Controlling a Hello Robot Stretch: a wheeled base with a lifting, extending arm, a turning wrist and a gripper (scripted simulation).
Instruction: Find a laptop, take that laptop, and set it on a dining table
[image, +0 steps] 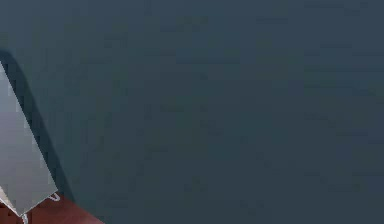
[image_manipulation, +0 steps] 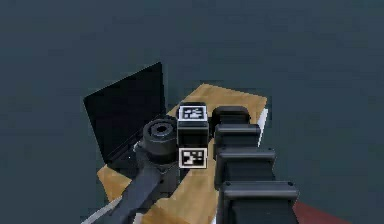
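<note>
Two white marker squares (image_manipulation: 192, 113) sit at the far end of the arm (image_manipulation: 250, 175). Just left of them is the gripper (image_manipulation: 118, 205), its dark body seen against a wooden table (image_manipulation: 232, 96). The laptop (image_manipulation: 125, 108) stands on that table with its lid up and its dark screen upright, left of the squares and just behind the gripper's body. With the laptop so close, I cannot tell whether the gripper holds anything. A dark blue-grey wall (image_manipulation: 320, 50) rises beyond the table. In the forward view, a pale slanted panel (image: 15, 150), perhaps a door, leans at the left above reddish floor (image: 62, 213).
</note>
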